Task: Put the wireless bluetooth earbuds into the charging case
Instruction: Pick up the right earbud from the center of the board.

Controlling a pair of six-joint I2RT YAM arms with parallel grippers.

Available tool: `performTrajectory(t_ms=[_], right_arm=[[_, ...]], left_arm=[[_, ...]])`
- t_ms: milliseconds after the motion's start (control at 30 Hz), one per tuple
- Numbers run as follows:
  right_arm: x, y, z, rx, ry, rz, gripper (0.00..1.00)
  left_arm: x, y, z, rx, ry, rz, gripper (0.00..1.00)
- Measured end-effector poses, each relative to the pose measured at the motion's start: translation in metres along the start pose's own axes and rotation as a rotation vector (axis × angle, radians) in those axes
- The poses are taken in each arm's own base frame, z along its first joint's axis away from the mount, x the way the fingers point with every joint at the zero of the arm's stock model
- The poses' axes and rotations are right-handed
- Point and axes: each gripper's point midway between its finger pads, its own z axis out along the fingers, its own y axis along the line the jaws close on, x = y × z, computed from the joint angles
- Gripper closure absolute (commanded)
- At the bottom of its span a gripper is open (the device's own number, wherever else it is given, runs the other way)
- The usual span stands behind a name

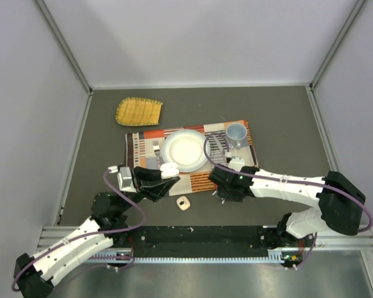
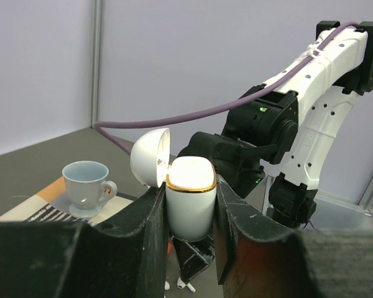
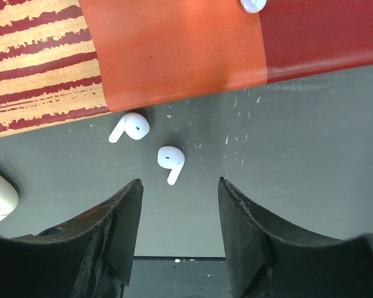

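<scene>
My left gripper [image 2: 189, 197] is shut on the white charging case [image 2: 190, 217], held upright above the table. The case has a gold rim, and its lid [image 2: 149, 155] is flipped open to the left. In the top view the case [image 1: 169, 169] hangs over the placemat's near edge. Two white earbuds [image 3: 135, 126] [image 3: 170, 160] lie on the grey table just off the mat's edge. My right gripper [image 3: 179, 186] hovers over them, open, with nothing between its fingers; the nearer earbud's stem points into the gap. Both earbuds show below the case.
A patterned placemat [image 1: 143, 146] carries a white plate [image 1: 184, 150], a fork [image 1: 156, 149] and a pale blue cup [image 1: 237, 134]. A yellow woven mat [image 1: 138, 111] lies at the back left. A small cream object [image 1: 183, 203] sits on the table between the arms.
</scene>
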Motion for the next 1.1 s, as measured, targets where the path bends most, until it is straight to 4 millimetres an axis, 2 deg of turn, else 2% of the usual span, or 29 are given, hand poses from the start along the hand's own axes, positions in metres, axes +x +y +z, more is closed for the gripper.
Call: performTrajectory(t_ms=[533, 1100], right_arm=[[0.006, 0.003, 0.017, 0.022, 0.021, -0.039, 0.53], [0.003, 0.010, 0.026, 0.014, 0.002, -0.039, 0.58]], left_arm=[[0.005, 0.002, -0.001, -0.009, 0.021, -0.005, 1.00], [0.008, 0.006, -0.001, -0.032, 0.035, -0.016, 1.00]])
